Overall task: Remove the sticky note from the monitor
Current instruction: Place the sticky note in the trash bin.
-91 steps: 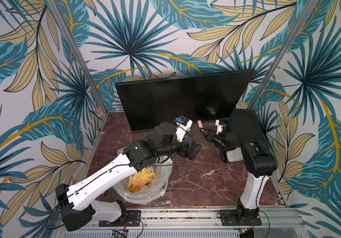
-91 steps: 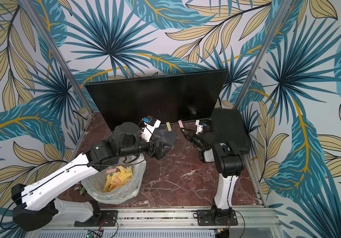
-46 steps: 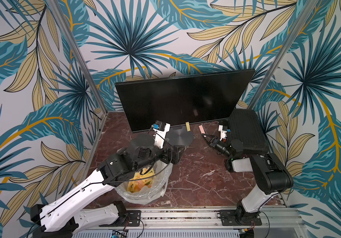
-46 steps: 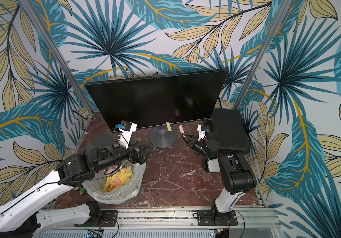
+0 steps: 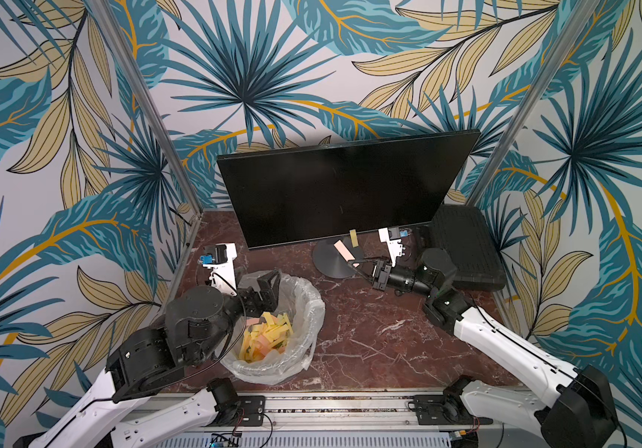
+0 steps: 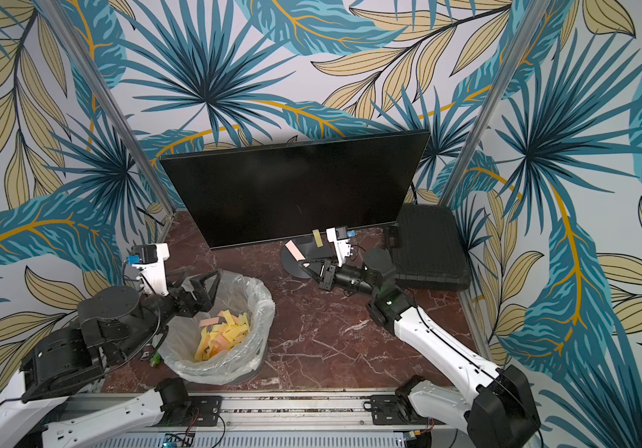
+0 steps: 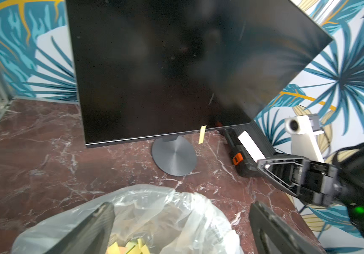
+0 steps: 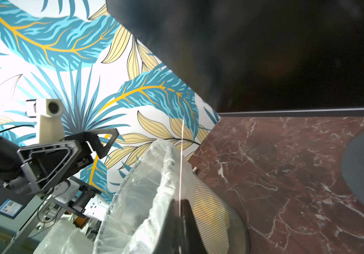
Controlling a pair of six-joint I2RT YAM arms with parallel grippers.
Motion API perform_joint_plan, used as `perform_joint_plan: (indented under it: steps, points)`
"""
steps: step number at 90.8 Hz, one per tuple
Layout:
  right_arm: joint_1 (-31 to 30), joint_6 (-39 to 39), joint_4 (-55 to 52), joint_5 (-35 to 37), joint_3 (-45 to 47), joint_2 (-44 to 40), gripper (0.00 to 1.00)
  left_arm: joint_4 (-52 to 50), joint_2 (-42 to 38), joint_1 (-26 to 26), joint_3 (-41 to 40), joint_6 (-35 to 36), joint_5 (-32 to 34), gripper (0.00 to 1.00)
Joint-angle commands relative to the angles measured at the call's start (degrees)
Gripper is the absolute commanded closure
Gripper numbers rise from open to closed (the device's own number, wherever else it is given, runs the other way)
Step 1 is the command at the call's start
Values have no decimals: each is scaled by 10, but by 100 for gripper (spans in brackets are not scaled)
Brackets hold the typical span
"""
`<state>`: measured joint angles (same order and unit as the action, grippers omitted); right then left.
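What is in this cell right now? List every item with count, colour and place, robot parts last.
monitor: one, black, upright at the table's back.
round grey base: one, under the monitor.
yellow sticky note: one, hanging from the monitor's bottom edge.
pink sticky note: one, pinched in the right gripper, over the base.
bin: one, mesh with clear liner, front left.
discarded notes: many, yellow and pink, inside the bin.
black ribbed box: one, right of the monitor.
table: one, red-brown marble.
left gripper: one, black, open, over the bin's rim.
right gripper: one, black, shut.
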<state>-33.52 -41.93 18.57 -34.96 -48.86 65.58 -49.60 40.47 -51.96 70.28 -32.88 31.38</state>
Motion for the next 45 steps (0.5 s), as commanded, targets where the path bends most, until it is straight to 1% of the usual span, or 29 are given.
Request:
perform_joint_plan:
  steps: [1,11,14,19,30,42,45]
  points:
    - [-55,51,-115,33,-46,8,100,-44,3,38,19,-3,27,0]
    - [-118,79,-163,51,-99,38,100,-35,19,106,35,9,-36,0]
    - [-147,92,-179,59,-117,49,100,-29,28,122,40,12,-57,0]
    - [-178,109,-203,69,-140,72,100,-19,47,146,50,18,-89,0]
    - [-226,142,-246,93,-184,108,100,4,77,183,68,27,-130,0]
    - [-259,174,-294,123,-223,133,100,24,92,228,78,26,-179,0]
    - [-267,183,-304,131,-235,142,88,28,96,239,79,23,-197,0]
